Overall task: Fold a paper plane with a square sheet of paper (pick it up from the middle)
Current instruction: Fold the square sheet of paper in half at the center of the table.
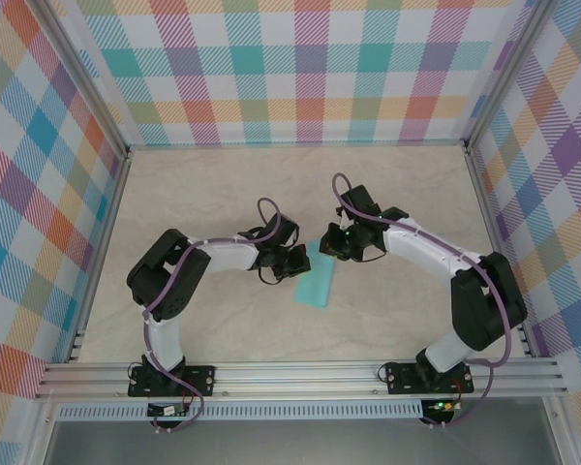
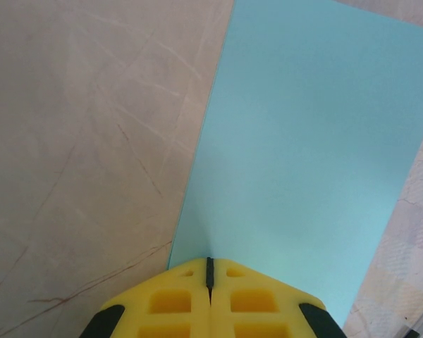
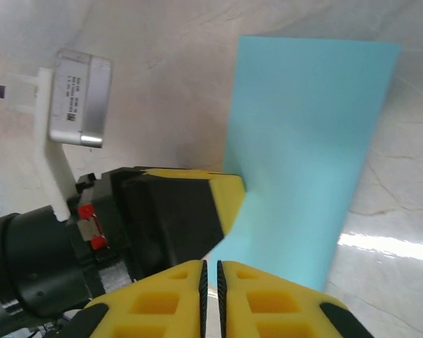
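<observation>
Marbled beige tabletop, plaid walls, left pincer clenched at turquoise paper edge, right pincer slightly open above paper.

Sheet of paper on the table; left hand at its left; right hand at its far end.

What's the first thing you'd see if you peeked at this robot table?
The bright turquoise paper jumps out first, a narrow rectangle in the middle of the pale table. Then you'd spot two black arms reaching in from either side, the left gripper at the paper's left edge and the right gripper at its far end, jaws closed or nearly so. All around stand walls in rainbow checks.
</observation>
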